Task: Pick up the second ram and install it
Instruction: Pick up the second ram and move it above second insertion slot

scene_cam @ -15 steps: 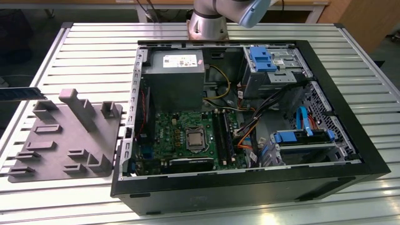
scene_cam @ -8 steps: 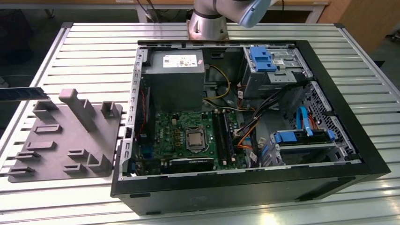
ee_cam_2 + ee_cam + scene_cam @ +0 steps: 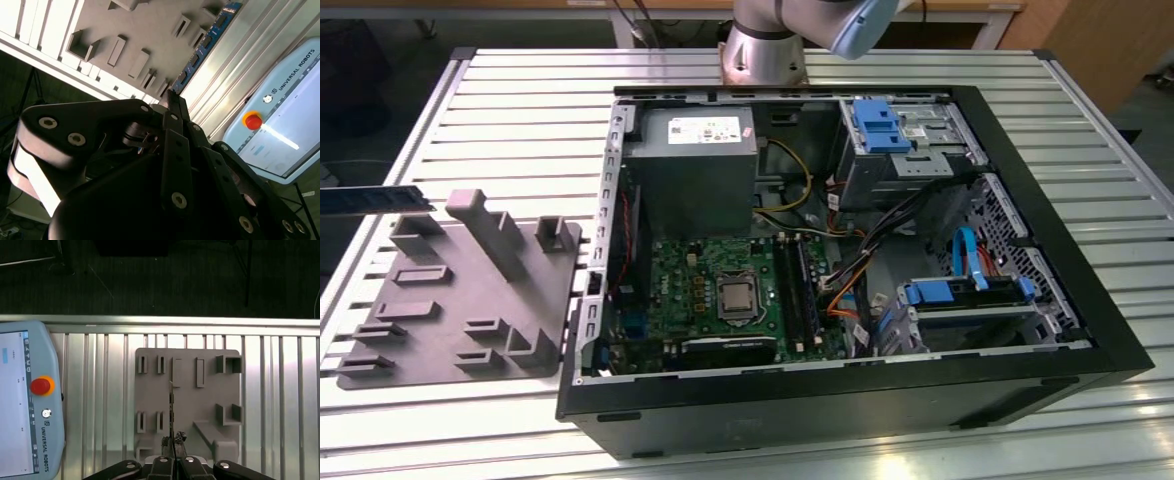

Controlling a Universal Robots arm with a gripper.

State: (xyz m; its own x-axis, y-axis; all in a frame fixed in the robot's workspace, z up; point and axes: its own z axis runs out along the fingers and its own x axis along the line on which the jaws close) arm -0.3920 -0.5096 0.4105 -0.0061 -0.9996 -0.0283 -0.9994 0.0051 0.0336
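Observation:
The second ram, a thin blue stick with dark chips, is clamped at one end by my gripper, which is shut on it. In the first wrist view the ram appears edge-on, sticking out from the gripper above the grey holder plate. In the exterior view the ram hangs level at the far left, over the table's edge beside the holder plate. The green motherboard with its black memory slots lies inside the open computer case, well to the exterior view's right of the ram.
A teach pendant with a red stop button lies on the slatted metal table beside the holder plate. Upright posts rise from the plate. The case holds a power supply, cables and blue drive brackets. The arm's base stands behind the case.

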